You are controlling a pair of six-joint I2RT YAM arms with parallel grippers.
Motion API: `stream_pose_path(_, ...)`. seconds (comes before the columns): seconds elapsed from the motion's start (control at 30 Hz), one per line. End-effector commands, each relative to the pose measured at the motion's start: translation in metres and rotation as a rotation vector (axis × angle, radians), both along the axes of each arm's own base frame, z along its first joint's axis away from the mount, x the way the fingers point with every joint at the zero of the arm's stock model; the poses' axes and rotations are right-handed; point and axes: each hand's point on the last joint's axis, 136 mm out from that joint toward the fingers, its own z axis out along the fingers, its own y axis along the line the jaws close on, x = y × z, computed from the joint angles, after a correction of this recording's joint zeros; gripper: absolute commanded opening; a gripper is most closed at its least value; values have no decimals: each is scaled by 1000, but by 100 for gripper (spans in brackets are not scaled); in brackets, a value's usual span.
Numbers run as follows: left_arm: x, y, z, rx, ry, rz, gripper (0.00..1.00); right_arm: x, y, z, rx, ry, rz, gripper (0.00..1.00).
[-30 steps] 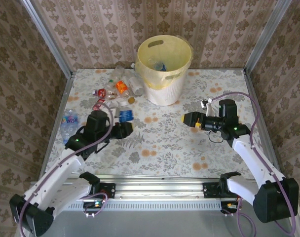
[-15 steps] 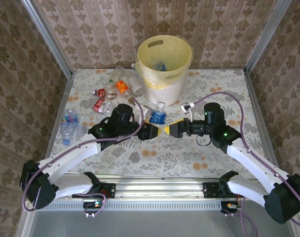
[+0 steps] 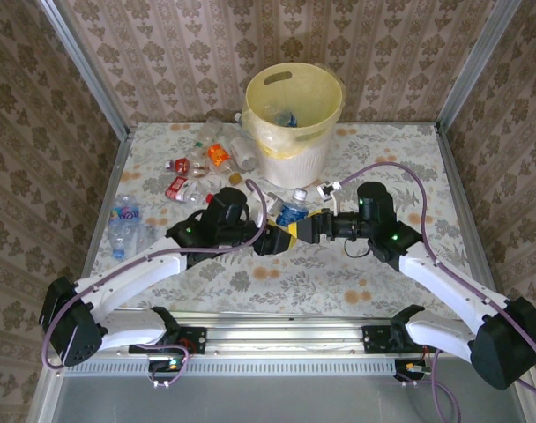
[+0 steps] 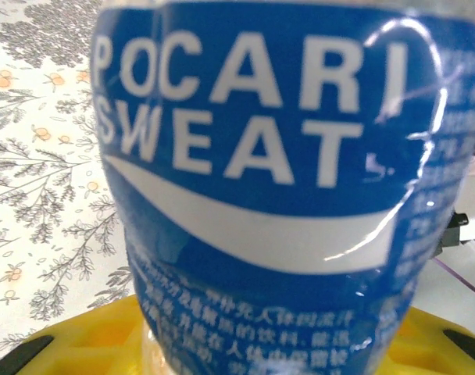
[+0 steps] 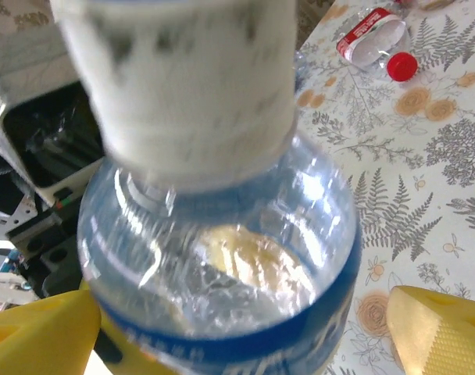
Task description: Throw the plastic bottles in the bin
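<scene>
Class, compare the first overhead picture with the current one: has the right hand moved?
Yes. The right hand has moved left, from off the bin's right side to below its middle, beside the blue-labelled bottle.

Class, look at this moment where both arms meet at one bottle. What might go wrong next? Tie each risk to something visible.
1. The left jaws grip the clear blue-labelled plastic bottle while the right jaws stand open around it; releasing early may drop it.
2. The pale yellow round plastic bin lies beyond; a short toss could miss.
</scene>
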Motion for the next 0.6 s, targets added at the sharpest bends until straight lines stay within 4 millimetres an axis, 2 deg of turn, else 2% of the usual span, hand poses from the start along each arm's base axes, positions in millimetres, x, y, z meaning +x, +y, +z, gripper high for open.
stream_pose_path(0.0, -3, -9, 21, -49, -52, -48, 32, 9, 4, 18, 22, -52, -16, 93)
stream_pose_path(0.27, -7, -14, 18, -43, -54, -76, 29, 13, 11, 16, 29, -35, -11, 74)
stream_pose_path(0.4, -10, -15, 18, -46, -69, -94, 32, 14, 13, 13, 11, -20, -14, 57)
stream_pose_path(0.47, -8, -12, 18, -42, -93, -78, 42, 16, 12, 15, -3, -14, -22, 51)
stream_pose_path(0.53, -6, -8, 21, -46, -122, -55, 70, 16, 12, 21, -3, -22, -20, 49)
stream_pose_path(0.57, -4, -5, 23, -49, -134, -42, 80, 17, 12, 24, -1, -32, -23, 48)
